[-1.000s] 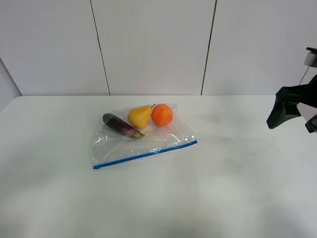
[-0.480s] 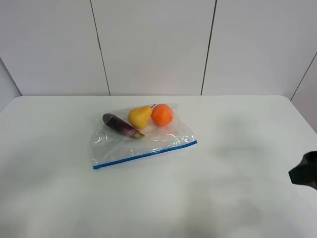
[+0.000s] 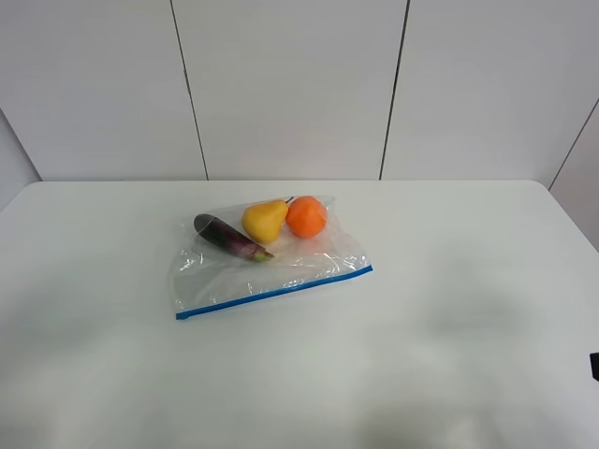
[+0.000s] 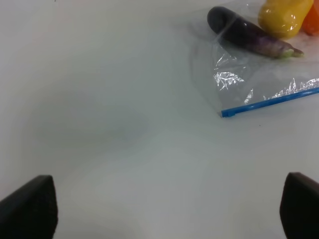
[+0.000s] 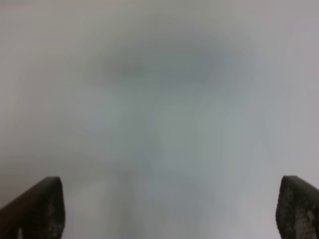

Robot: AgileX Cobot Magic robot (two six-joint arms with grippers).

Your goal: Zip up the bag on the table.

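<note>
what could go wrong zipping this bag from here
The bag is light, crinkly film lying loose on the smooth table, so a one-sided pull on the blue zipper strip may drag it. The eggplant, pear and orange could roll. Both grippers are open, far off.

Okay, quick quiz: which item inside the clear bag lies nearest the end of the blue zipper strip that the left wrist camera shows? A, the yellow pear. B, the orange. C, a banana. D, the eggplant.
D: in the left wrist view the eggplant lies closest to the visible end of the blue zipper strip of the bag; the yellow pear and orange sit farther along.
</note>
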